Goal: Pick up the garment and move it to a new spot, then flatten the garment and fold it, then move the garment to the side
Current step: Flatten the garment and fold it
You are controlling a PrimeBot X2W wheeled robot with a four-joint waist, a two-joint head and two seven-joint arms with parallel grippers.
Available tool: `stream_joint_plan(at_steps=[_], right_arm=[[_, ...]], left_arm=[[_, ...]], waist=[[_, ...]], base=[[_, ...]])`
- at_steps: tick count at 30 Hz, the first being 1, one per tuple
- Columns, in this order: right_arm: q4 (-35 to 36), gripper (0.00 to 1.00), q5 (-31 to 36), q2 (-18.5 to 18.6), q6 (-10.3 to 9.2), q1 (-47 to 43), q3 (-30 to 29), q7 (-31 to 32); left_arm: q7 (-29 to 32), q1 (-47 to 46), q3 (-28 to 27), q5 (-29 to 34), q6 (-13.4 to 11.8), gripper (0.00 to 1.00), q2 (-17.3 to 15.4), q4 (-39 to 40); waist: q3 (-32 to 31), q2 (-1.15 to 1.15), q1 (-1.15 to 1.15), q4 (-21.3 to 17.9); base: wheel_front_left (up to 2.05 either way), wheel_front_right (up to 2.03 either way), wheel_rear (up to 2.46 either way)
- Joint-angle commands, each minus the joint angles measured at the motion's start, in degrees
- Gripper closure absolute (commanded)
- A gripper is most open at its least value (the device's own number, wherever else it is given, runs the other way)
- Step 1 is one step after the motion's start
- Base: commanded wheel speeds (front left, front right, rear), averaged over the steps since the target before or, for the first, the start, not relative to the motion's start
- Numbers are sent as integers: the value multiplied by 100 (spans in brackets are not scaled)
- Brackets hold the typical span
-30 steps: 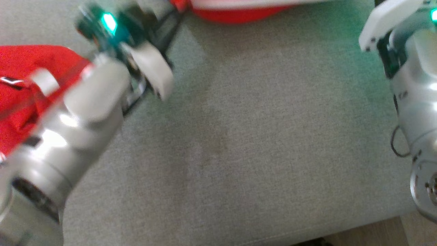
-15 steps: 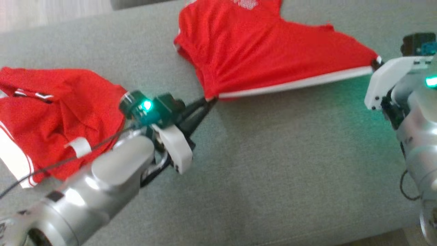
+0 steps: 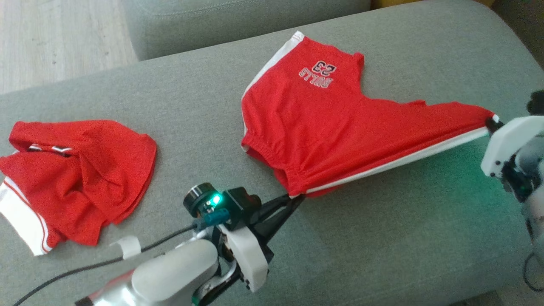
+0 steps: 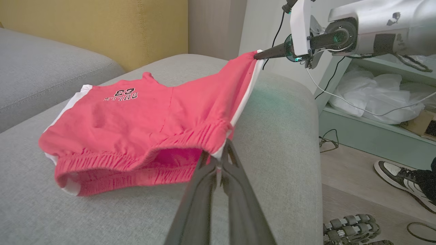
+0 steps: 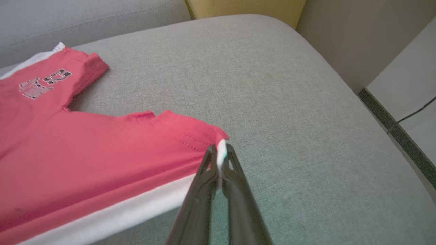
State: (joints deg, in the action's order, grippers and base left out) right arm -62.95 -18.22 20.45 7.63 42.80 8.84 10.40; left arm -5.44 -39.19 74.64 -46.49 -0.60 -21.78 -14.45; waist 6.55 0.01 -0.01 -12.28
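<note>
The garment [image 3: 335,127] is a pair of red shorts with white side stripes and a "Bulls 23" print, stretched over the grey sofa cushion [image 3: 374,238]. My left gripper [image 3: 296,198] is shut on the near waistband corner, seen close up in the left wrist view [image 4: 219,159]. My right gripper [image 3: 492,123] is shut on the white-striped leg hem at the right, pinched in the right wrist view [image 5: 220,149]. The striped near edge hangs taut and lifted between both grippers; the far part of the garment [image 4: 136,115] lies on the cushion.
A second crumpled red garment [image 3: 76,170] lies at the cushion's left. A piece of white tape [image 3: 126,246] sits near my left forearm. Wood floor [image 3: 55,38] lies beyond the cushion. Off the sofa's right end are a shelf with white bags [image 4: 374,98], a shoe [image 4: 405,177] and cables.
The head camera has tilted up, so the whole scene slid down the view and the shorts came fully into sight. Both grippers keep their hold on the stretched edge.
</note>
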Motion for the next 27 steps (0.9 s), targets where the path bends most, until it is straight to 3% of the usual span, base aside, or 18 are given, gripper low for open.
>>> stream_joint_plan(at_steps=[1,8,15,21,27], right_arm=[[322,100,-138,290,-14,-42,4,40],[1904,100,-328,540,-14,-677,-399,500],[2957,100,237,264,-14,-645,-1100,689],[3332,100,849,-122,-14,-227,-1431,680],[3077,100,1360,-371,-14,383,-1402,526]], left_arm=[[3,-122,-186,-8,-108,100,-306,159],[17,-286,-429,-8,-463,100,-397,498],[8,-687,-687,44,-673,100,-318,305],[-27,-971,-840,47,-757,100,-143,36],[-84,-1232,-937,32,-755,100,110,-272]], waist=[[-7,-1,1,3],[212,-1,1,172],[622,-1,1,483],[998,-1,1,806],[1346,-1,1,1082]], base=[[0,0,0],[0,0,0],[0,0,0],[0,0,0],[0,0,0]])
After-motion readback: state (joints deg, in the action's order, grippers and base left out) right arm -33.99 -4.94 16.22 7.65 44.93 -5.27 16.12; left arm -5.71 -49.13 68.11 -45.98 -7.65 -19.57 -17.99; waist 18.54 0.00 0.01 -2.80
